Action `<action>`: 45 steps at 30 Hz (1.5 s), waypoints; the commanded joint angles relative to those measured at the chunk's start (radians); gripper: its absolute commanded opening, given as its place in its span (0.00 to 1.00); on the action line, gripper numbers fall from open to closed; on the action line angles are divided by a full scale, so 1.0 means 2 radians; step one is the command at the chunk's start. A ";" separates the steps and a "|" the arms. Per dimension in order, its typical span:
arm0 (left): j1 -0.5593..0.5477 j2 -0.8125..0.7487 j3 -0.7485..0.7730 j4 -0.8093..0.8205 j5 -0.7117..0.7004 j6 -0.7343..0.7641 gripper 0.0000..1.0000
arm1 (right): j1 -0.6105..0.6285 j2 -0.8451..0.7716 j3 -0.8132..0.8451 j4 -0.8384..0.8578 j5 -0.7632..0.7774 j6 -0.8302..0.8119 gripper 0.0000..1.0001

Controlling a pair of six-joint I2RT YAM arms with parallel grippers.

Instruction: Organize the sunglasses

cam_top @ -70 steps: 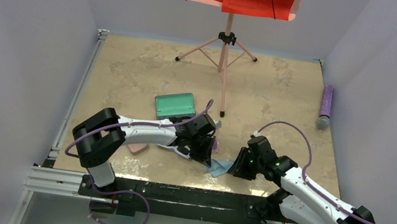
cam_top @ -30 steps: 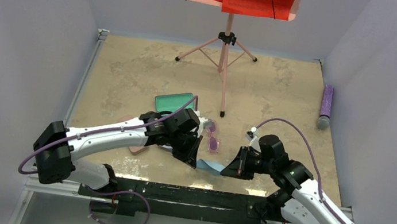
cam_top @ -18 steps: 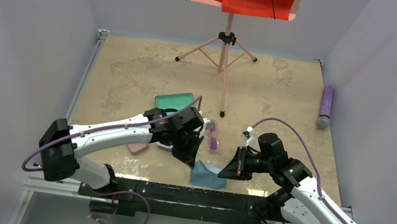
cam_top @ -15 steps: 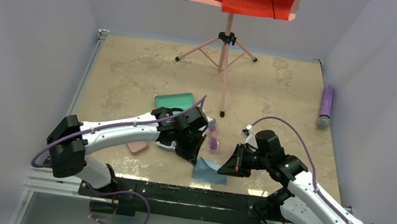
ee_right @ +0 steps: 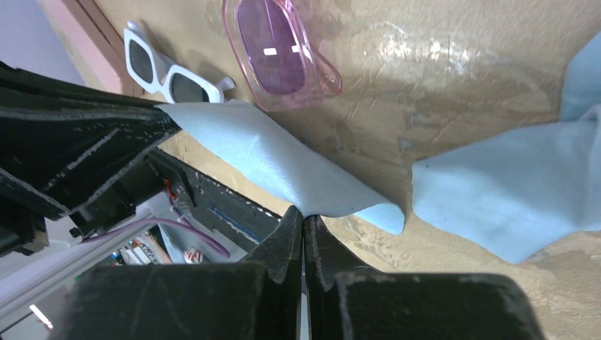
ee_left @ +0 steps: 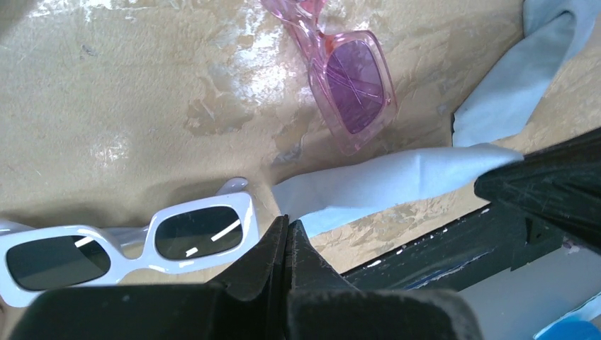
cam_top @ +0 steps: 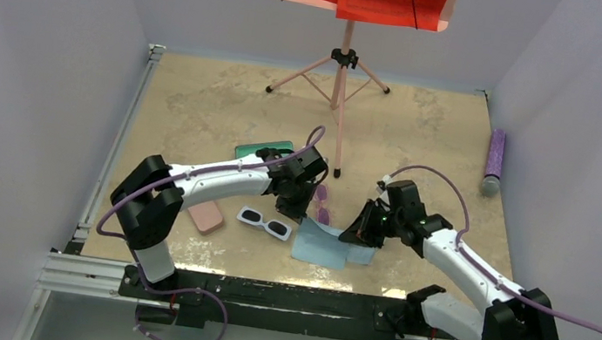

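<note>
Pulled back from the near edge since half a second ago: both arms, leaving the white sunglasses [cam_top: 264, 223] uncovered, out from under the left one. Chunky glossy white frame, dark rectangular lenses, lying flat close to the near edge of the worktop [cam_top: 201, 104], left of middle. Pink sunglasses [cam_top: 323, 204] a little farther in, toward the middle: clear pink plastic, purple-tinted squarish lenses, one end cut off in both wrist views. Blue cloth [cam_top: 321, 246] between that pair and the near edge, soft and matte, one corner just beside the white frame. Second blue cloth [ee_right: 510, 191] beside it on the right, cut off at the picture edge. Left pincer [ee_left: 286, 230] with fingers pressed together, the first cloth's corner pinched between them, near the white frame's end. Right pincer [ee_right: 303, 219] likewise closed tip to tip, right at the first cloth's edge; cannot tell whether any fabric is pinched. Flat pink case [cam_top: 206, 216] farther left; green case [cam_top: 261, 149] mostly hidden behind the left arm.
</note>
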 commanded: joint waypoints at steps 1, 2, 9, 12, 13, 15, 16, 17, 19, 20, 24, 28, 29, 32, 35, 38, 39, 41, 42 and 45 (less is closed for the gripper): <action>-0.007 -0.006 0.007 0.023 0.003 0.029 0.00 | -0.007 0.013 0.024 0.014 -0.005 -0.032 0.00; -0.008 -0.007 0.000 0.027 0.006 0.034 0.00 | -0.007 0.017 0.022 0.013 -0.008 -0.034 0.00; -0.027 -0.003 -0.034 0.035 0.021 0.045 0.00 | -0.008 0.044 0.005 0.002 -0.059 -0.051 0.00; -0.032 -0.007 -0.045 0.041 0.030 0.046 0.00 | -0.008 0.046 0.000 -0.008 -0.059 -0.058 0.00; -0.034 -0.009 -0.051 0.044 0.032 0.046 0.00 | -0.008 0.045 0.000 -0.013 -0.056 -0.060 0.00; -0.036 -0.011 -0.059 0.048 0.038 0.049 0.00 | -0.008 0.045 0.000 -0.028 -0.047 -0.069 0.00; -0.037 -0.011 -0.062 0.048 0.040 0.051 0.00 | -0.009 0.045 -0.001 -0.035 -0.042 -0.073 0.00; -0.038 -0.010 -0.065 0.049 0.040 0.052 0.00 | -0.009 0.045 -0.001 -0.042 -0.038 -0.076 0.00; -0.039 -0.009 -0.067 0.050 0.044 0.055 0.00 | -0.010 0.047 -0.004 -0.051 -0.030 -0.081 0.00; -0.041 -0.007 -0.067 0.050 0.045 0.055 0.00 | -0.010 0.049 -0.006 -0.053 -0.028 -0.081 0.00; -0.043 -0.002 -0.068 0.051 0.043 0.054 0.00 | -0.011 0.056 -0.016 -0.033 -0.040 -0.075 0.00; -0.043 0.007 -0.061 0.050 0.040 0.054 0.00 | -0.010 0.068 -0.016 -0.019 -0.042 -0.073 0.00; -0.043 0.010 -0.058 0.049 0.039 0.052 0.00 | -0.010 0.071 -0.016 -0.018 -0.042 -0.073 0.00; -0.046 0.016 -0.052 0.047 0.033 0.050 0.00 | -0.010 0.079 -0.015 -0.019 -0.044 -0.074 0.00; -0.050 0.022 -0.049 0.046 0.033 0.049 0.01 | -0.011 0.085 -0.016 -0.022 -0.044 -0.076 0.00; -0.055 0.027 -0.050 0.044 0.034 0.048 0.03 | -0.010 0.092 -0.017 -0.022 -0.043 -0.078 0.00; -0.056 0.029 -0.050 0.044 0.034 0.047 0.03 | -0.011 0.095 -0.017 -0.021 -0.043 -0.079 0.00; -0.058 0.031 -0.051 0.043 0.034 0.044 0.05 | -0.010 0.097 -0.017 -0.021 -0.044 -0.079 0.00; -0.058 0.030 -0.051 0.043 0.034 0.043 0.07 | -0.010 0.098 -0.018 -0.021 -0.044 -0.080 0.00; -0.059 0.026 -0.052 0.041 0.032 0.039 0.15 | -0.010 0.099 -0.021 -0.023 -0.042 -0.080 0.00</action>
